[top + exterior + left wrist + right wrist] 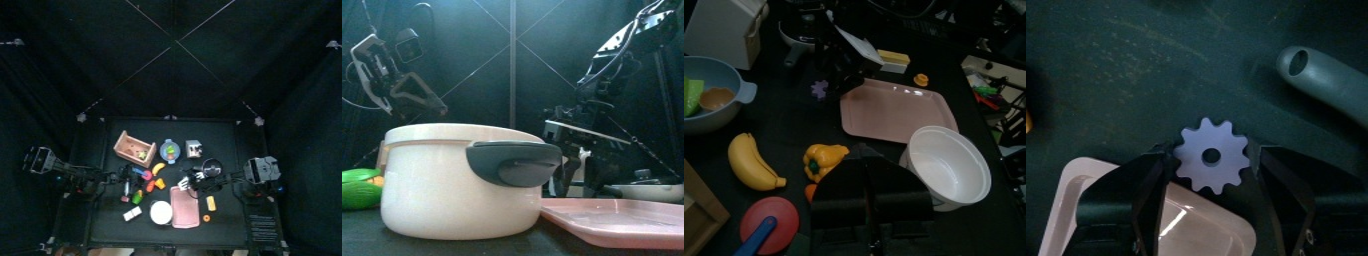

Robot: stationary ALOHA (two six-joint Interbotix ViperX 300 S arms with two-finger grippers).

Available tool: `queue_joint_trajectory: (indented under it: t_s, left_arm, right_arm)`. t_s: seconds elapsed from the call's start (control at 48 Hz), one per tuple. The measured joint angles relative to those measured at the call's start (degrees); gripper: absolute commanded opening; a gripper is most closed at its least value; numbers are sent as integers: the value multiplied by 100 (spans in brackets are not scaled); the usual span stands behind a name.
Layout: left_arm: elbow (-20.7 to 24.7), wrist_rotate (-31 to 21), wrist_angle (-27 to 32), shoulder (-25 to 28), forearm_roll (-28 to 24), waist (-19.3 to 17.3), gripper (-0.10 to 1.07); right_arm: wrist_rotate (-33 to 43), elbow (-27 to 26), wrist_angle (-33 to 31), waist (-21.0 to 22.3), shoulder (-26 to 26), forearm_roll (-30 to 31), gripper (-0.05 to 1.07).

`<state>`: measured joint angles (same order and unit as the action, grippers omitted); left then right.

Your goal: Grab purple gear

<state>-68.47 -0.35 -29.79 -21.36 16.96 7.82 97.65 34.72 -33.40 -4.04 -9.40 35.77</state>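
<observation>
The purple gear [1212,157] is a small toothed purple disc with a centre hole, lying flat on the black table. My right gripper [1213,165] is low over it, open, with one jaw close on each side of the gear. The left wrist view shows the same gear [819,89] beside the right arm's tip, just off a corner of the pink tray [898,105]. My left gripper [871,215] rests near the table's left side, away from the gear.
The pink tray's corner [1100,220] lies right by the right jaw, and a grey handle [1327,75] lies beyond the gear. Close by are a white bowl [947,165], a banana [754,160], a yellow pepper [824,158] and a blue bowl [711,90].
</observation>
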Motion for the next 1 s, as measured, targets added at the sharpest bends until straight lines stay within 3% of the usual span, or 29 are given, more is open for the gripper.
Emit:
queue_joint_trajectory:
  t_s: [1.0]
  left_arm:
    - [0, 0, 0, 0, 0, 9, -3]
  right_arm:
    - [0, -44, -158, 0, 229, 334, 74]
